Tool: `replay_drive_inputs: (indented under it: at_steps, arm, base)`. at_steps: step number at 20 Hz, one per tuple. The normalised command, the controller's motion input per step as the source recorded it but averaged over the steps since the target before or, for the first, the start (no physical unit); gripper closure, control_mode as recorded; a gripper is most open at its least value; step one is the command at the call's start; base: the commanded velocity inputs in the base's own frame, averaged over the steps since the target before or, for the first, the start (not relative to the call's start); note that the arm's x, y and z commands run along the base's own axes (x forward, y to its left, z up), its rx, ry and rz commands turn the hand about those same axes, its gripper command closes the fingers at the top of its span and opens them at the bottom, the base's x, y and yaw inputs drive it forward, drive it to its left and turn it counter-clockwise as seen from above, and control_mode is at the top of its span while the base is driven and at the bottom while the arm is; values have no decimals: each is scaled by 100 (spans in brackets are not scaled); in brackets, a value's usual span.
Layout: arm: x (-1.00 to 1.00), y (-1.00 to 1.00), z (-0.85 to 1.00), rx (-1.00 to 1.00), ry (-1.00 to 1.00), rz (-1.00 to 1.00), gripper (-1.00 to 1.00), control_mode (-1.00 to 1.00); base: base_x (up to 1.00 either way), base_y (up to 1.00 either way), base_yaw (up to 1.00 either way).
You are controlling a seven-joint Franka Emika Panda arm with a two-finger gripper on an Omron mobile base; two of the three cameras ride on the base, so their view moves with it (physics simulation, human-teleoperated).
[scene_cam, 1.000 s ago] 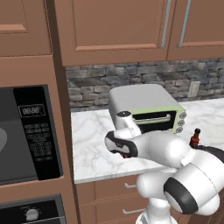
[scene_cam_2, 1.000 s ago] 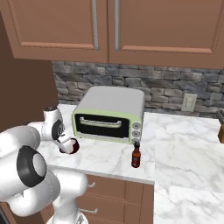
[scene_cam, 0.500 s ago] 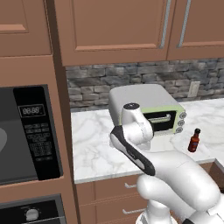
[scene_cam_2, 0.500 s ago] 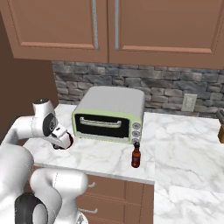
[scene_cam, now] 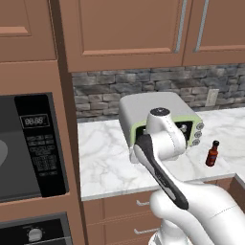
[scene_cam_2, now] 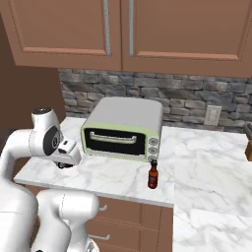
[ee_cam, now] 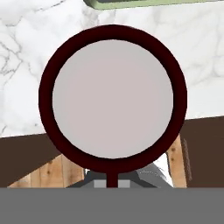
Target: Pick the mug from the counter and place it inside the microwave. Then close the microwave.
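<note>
mug [ee_cam: 113, 98]: dark red rim, pale inside, seen straight down its mouth in the hand view; held off the surface, over its front edge
claw [ee_cam: 112, 177]: pinched tight on the mug's handle at the near side
surface [scene_cam_2: 123, 172]: white marble, grey veins
microwave [scene_cam: 24, 148]: black, built in at left, keypad and display at its right side
toaster oven [scene_cam_2: 125, 130]: pale green, on the surface
sauce bottle [scene_cam_2: 153, 175]: upright, just in front of the toaster oven's knob end

A glossy white arm [scene_cam: 165, 143] here, all fat rounded segments, with a long dark band running down one link. Over on the right base view, a grey disc caps its joint, and the base is bulbous and white.
</note>
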Motion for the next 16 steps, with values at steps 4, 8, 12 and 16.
replay_drive_inputs:
  at_steps: [4,8,12,16]
  arm:
    - [-48,-19,36,0,0,18,100,-100]
    - [-62,-19,40,0,0,14,100,-100]
    - [-90,-11,24,0,-4,16,100,-100]
    - [-82,-1,32,0,-11,14,100,-100]
  base:
    - [0,0,0]
    - [0,0,0]
    - [0,0,0]
    - [0,0,0]
